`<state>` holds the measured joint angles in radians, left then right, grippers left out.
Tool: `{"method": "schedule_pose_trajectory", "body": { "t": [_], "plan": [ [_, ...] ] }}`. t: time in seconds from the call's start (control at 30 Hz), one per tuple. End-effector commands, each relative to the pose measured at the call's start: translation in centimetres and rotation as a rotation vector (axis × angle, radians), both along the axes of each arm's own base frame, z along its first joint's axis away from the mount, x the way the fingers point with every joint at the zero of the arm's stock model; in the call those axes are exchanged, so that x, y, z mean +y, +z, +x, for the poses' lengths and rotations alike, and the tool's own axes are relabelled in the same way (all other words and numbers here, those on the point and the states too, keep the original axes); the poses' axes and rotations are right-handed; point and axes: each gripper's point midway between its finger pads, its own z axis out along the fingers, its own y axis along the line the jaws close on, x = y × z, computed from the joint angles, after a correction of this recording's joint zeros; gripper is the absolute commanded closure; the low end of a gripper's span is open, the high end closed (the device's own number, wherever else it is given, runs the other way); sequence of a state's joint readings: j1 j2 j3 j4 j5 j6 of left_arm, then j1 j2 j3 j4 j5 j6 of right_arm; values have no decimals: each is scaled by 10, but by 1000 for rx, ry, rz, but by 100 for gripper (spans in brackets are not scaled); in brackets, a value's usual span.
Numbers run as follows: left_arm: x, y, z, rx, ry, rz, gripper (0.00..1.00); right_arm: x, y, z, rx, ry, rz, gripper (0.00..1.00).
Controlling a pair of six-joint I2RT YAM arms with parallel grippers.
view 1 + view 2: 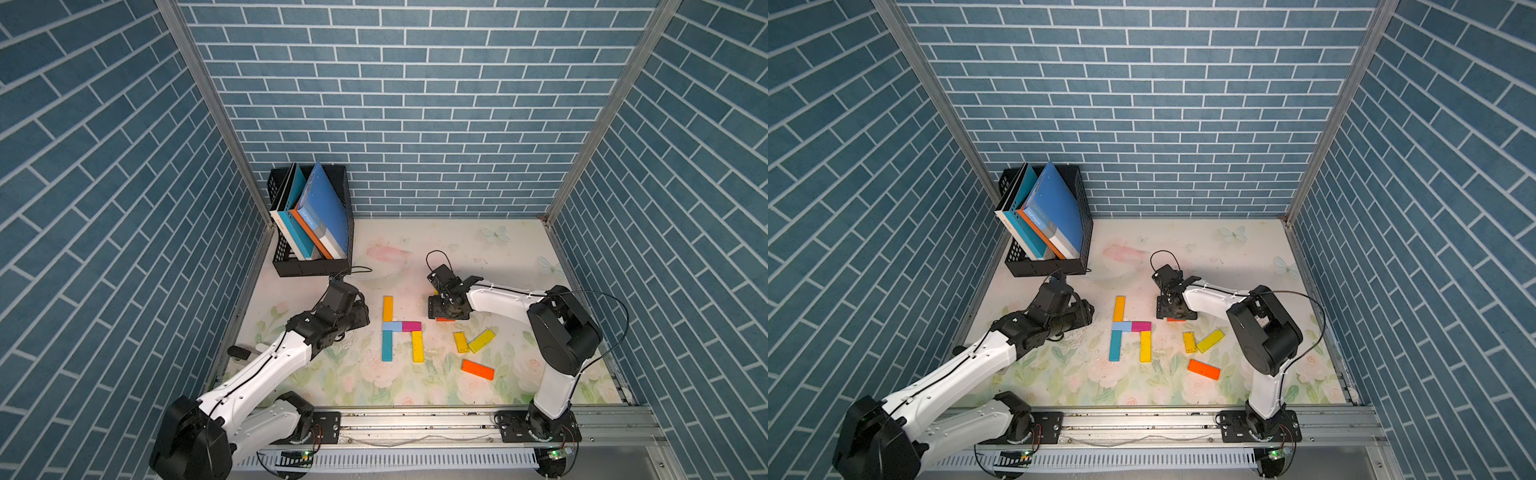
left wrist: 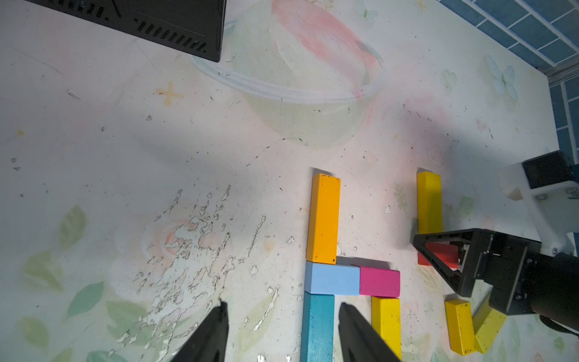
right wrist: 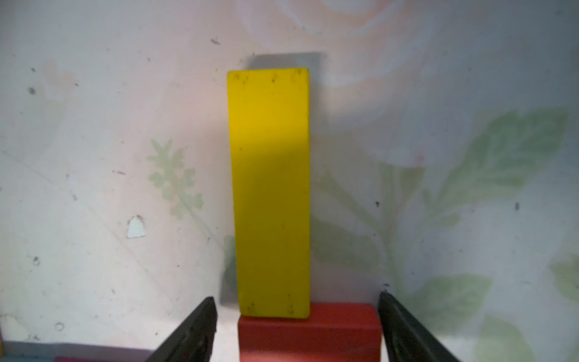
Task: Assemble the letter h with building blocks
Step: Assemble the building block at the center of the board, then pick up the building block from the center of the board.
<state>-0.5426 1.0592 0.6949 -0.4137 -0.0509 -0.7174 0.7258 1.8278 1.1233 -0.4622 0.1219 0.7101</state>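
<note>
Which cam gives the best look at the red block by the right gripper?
Right wrist: the red block sits close up between the right gripper's open jaws, by a yellow block's end, though cut by the frame edge. Left wrist shows it partly behind that gripper. In both top views only a sliver shows under the gripper.

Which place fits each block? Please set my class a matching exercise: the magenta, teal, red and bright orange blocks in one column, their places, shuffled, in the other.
Blocks
1. magenta block
2. teal block
3. red block
4. bright orange block

Places
A. lying alone, touching no other block
B. between the open jaws of the right gripper
C. lower part of the h's long stem
D. in the crossbar, beside the light blue block

Pairs: 1-D, 2-C, 3-B, 4-A
</note>
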Motion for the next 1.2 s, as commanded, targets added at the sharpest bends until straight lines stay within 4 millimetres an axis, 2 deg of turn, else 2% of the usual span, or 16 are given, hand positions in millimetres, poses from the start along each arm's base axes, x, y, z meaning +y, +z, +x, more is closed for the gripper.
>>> {"method": "schedule_pose_trajectory", "body": {
  "t": [0.0,0.13,0.2,0.37,0.43,0.57,0.83,0.87,0.97,1.07,1.17],
  "plan": [
    [5,2,-2,-2,3,15,38,-9,11,-3,-5,-20,-45,13],
    [7,9,-1,-13,5,19,39,-13,52,-13,-82,-23,-62,11],
    [8,13,-1,-23,9,20,38,-20,57,-30,-76,-29,-64,12],
    [6,16,1,-30,13,11,38,-28,32,-83,11,7,1,19],
    [6,16,3,-27,15,13,38,-34,21,-94,36,17,-15,21],
    [5,20,4,-33,16,9,38,-39,4,-103,57,34,-18,23],
    [7,17,3,-26,21,17,38,-33,-11,-103,78,74,-20,31],
    [7,17,3,-26,21,18,38,-33,-13,-104,84,75,-28,34],
    [7,17,3,-26,22,20,38,-35,-14,-105,92,71,-37,56],
    [7,17,4,-27,22,20,38,-42,-6,-104,79,54,-58,76],
    [7,17,4,-27,20,20,38,-50,14,-98,37,35,-76,79]
  ]
}}
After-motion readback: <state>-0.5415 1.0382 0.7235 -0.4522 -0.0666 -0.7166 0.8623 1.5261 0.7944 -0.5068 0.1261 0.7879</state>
